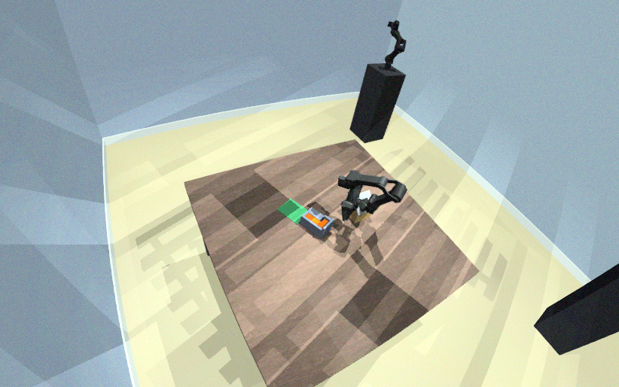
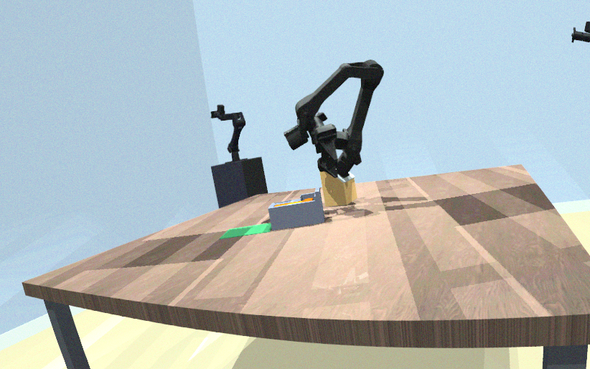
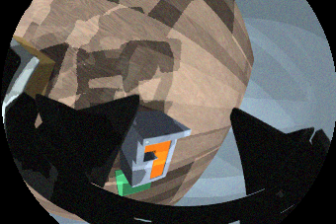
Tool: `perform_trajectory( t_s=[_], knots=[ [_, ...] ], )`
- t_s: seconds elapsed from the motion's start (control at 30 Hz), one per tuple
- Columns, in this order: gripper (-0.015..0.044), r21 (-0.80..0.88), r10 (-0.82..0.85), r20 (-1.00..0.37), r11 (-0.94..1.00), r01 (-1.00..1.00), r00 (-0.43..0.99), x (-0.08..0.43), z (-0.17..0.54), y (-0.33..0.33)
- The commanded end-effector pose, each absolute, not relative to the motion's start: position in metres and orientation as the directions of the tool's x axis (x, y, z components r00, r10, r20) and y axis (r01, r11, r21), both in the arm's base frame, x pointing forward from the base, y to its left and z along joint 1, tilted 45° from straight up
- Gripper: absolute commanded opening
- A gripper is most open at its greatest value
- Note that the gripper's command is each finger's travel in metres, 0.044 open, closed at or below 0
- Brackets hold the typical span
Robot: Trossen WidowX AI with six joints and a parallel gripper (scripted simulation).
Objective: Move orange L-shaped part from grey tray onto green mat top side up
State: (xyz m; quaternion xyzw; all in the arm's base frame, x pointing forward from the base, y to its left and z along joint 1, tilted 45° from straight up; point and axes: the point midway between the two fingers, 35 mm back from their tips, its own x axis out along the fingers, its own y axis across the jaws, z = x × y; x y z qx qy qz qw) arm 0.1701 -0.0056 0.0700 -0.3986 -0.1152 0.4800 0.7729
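The orange L-shaped part [image 1: 316, 220] [image 2: 307, 199] [image 3: 160, 160] lies inside the top of the grey tray [image 1: 313, 228] [image 2: 295, 217] [image 3: 129, 155]. It looks level there, with no end visibly raised. The green mat [image 1: 288, 208] [image 2: 245, 230] [image 3: 128, 188] lies flat against the tray's far side from the arm base. My gripper [image 3: 188, 107] is open and empty, its two dark fingers wide apart. It hangs above the table between the arm base and the tray, clear of the part. In the wrist view the left finger partly overlaps the tray's side.
The arm stands on a tan block [image 1: 361, 217] [image 2: 338, 191] [image 3: 45, 73] near the tray. Two dark pedestals [image 1: 377, 103] [image 1: 593, 307] stand off the wooden table [image 1: 293, 288] [image 2: 334, 275]. The tray has a raised wall at its end nearer the arm base.
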Motion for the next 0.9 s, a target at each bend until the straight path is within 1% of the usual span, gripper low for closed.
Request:
perform_trajectory(
  t_s=[0.0, 0.1, 0.17, 0.23, 0.3, 0.37, 0.43, 0.5, 0.63, 0.7, 0.77, 0.87],
  knots=[
    [0.0374, -0.738, 0.835, -0.206, 0.209, -0.641, 0.510, 0.170, 0.070, -0.006],
    [0.0295, -0.829, 0.846, -0.225, 0.095, -0.551, 0.484, 0.172, 0.068, -0.007],
    [0.0242, -0.907, 0.856, -0.245, -0.036, -0.421, 0.455, 0.174, 0.067, -0.009],
    [0.0190, -0.953, 0.866, -0.269, -0.178, -0.244, 0.422, 0.176, 0.065, -0.011],
    [0.0180, -0.953, 0.873, -0.294, -0.300, -0.046, 0.389, 0.179, 0.064, -0.013],
    [0.0180, -0.901, 0.879, -0.328, -0.401, 0.166, 0.345, 0.182, 0.062, -0.014],
    [0.0180, -0.809, 0.881, -0.354, -0.457, 0.370, 0.314, 0.185, 0.060, -0.016],
    [0.0180, -0.679, 0.880, -0.380, -0.474, 0.560, 0.284, 0.189, 0.059, -0.019],
    [0.0180, -0.339, 0.872, -0.433, -0.391, 0.856, 0.227, 0.196, 0.058, -0.023],
    [0.0180, -0.147, 0.865, -0.460, -0.296, 0.944, 0.199, 0.200, 0.057, -0.025],
    [0.0180, 0.046, 0.856, -0.487, -0.173, 0.984, 0.174, 0.205, 0.057, -0.027],
    [0.0180, 0.317, 0.839, -0.527, 0.044, 0.947, 0.137, 0.212, 0.057, -0.030]
  ],
)
